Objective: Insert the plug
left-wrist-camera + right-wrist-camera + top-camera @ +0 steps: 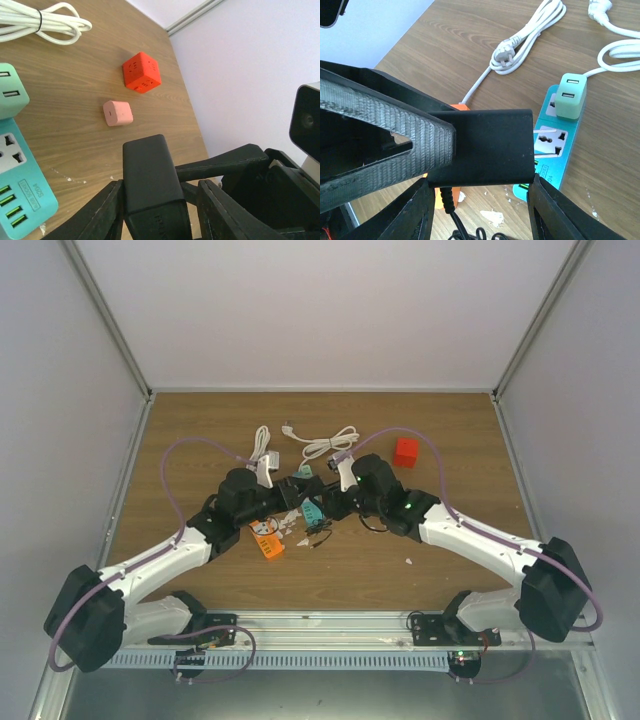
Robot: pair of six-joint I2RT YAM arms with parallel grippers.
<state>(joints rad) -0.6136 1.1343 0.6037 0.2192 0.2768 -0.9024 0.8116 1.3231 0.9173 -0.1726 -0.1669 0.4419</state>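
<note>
The plug (490,145) is a black boxy adapter with a thin black wire (448,202) hanging from it. My right gripper (481,180) is shut on it, one finger on each end. Its two metal prongs point at the teal power strip (545,145) just beyond, and the plug is held above the table. My left gripper (160,182) straddles the same plug (150,170). Its left finger touches the plug and a narrow gap shows at its right finger (220,210). In the top view both grippers, left (297,492) and right (332,502), meet over the teal strip (313,512).
A mint adapter (570,95) sits in the teal strip's far end. An orange power strip (266,538) lies near left. A red cube socket (405,451) and a small pink adapter (118,113) lie to the right. Coiled white cords (325,445) lie behind.
</note>
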